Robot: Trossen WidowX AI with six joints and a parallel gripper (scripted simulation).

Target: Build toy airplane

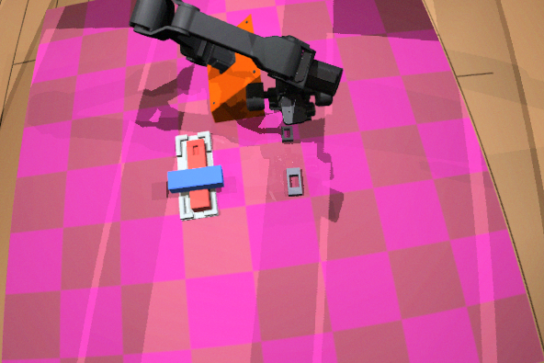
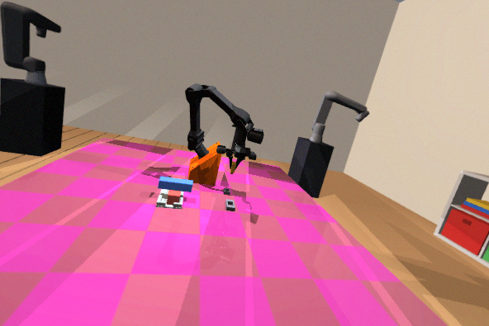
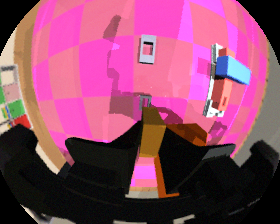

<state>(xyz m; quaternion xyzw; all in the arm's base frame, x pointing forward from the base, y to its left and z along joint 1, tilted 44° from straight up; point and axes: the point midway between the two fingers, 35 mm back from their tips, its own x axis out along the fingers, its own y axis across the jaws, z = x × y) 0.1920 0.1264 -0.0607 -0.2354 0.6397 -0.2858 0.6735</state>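
Observation:
The red fuselage (image 1: 200, 201) (image 2: 174, 196) (image 3: 221, 91) lies in the white cradle (image 1: 208, 135) (image 2: 163, 203) (image 3: 209, 108). The blue wing (image 1: 195, 178) (image 2: 175, 184) (image 3: 233, 70) lies crosswise on top of it, its tab hidden. An empty socket (image 1: 196, 150) shows near the fuselage's arm-side end. My gripper (image 2: 233, 169) (image 3: 148, 124) is shut on the yellow tail fin (image 2: 233, 166) (image 3: 153, 125), which points down from the fingertips, in the air above the mat and to the right of the cradle in the top view.
A small dark holder (image 1: 288, 140) (image 2: 226, 193) stands below the gripper on the mat. A larger grey holder (image 1: 294, 190) (image 2: 230, 209) (image 3: 147, 59) stands farther out. The orange wedge (image 1: 230, 85) (image 2: 205, 169) stands by the arm's base, between arm and cradle.

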